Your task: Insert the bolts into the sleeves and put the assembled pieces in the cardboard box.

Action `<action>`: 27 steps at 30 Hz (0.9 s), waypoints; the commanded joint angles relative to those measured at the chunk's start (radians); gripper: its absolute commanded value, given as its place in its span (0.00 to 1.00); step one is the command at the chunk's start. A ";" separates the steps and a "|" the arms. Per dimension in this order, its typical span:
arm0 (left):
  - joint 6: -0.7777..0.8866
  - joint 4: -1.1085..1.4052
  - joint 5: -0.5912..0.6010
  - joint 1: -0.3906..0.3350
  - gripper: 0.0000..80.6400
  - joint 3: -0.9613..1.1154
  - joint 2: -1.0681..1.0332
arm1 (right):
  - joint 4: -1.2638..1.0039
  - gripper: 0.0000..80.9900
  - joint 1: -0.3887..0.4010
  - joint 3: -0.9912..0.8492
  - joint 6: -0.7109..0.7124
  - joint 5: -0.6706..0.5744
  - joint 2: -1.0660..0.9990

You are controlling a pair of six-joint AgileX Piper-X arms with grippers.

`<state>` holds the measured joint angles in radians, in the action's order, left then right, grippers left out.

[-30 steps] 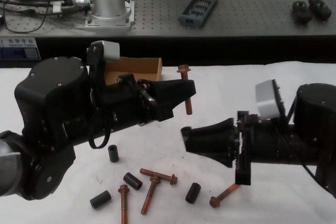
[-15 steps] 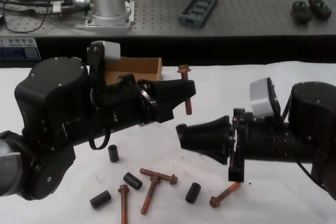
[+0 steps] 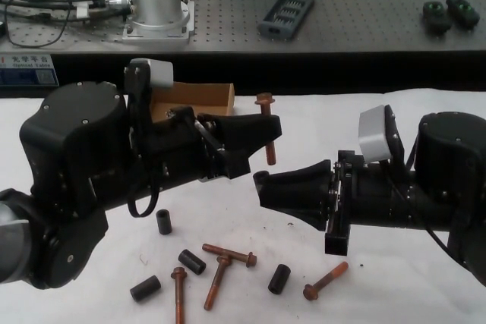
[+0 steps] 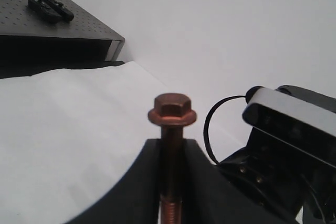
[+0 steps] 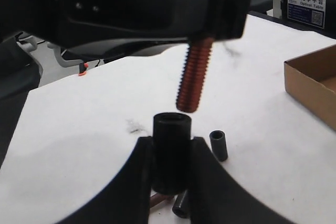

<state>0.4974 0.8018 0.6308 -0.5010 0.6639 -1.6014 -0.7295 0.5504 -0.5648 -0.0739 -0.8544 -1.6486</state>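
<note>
L hand (image 4: 171, 167) clamped on a copper bolt (image 4: 171, 111), upright, head up; mid-shank hidden betw. its fingers. R hand (image 5: 172, 169) closed round a black sleeve (image 5: 171, 142), bore up, just under the threaded tip w/ a small gap, not in yet; sleeve's lower end hidden. Cardboard box (image 3: 203, 96) at table (image 3: 326, 123) far edge, part-hidden behind L arm. Loose bolts (image 3: 228, 254) & sleeves (image 3: 192, 261) by near edge

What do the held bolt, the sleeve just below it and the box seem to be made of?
Bolt: probably steel with a copper-coloured coating; reddish-brown, slightly shiny flanged hex head, sharp cut threads.
Sleeve: smooth matte black tube; plastic or blackened metal, the look leaves it open.
Box: brown cardboard, dull, with thin raw-edged walls.
</note>
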 commanded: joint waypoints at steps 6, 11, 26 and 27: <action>-0.025 0.014 0.002 0.006 0.01 0.011 0.000 | -0.001 0.07 -0.002 -0.010 -0.001 0.038 -0.001; -0.025 0.014 -0.030 0.022 0.01 0.011 0.000 | -0.001 0.07 -0.002 -0.010 -0.001 0.057 -0.001; -0.025 -0.064 0.073 0.032 0.01 0.009 0.000 | -0.003 0.07 -0.002 -0.010 -0.001 0.060 -0.001; -0.025 -0.064 0.079 0.032 0.01 0.009 0.000 | -0.003 0.07 -0.002 -0.010 -0.001 0.060 -0.001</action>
<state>0.4872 0.7402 0.6768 -0.4690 0.6639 -1.6014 -0.7229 0.5504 -0.5648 -0.0739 -0.7969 -1.6486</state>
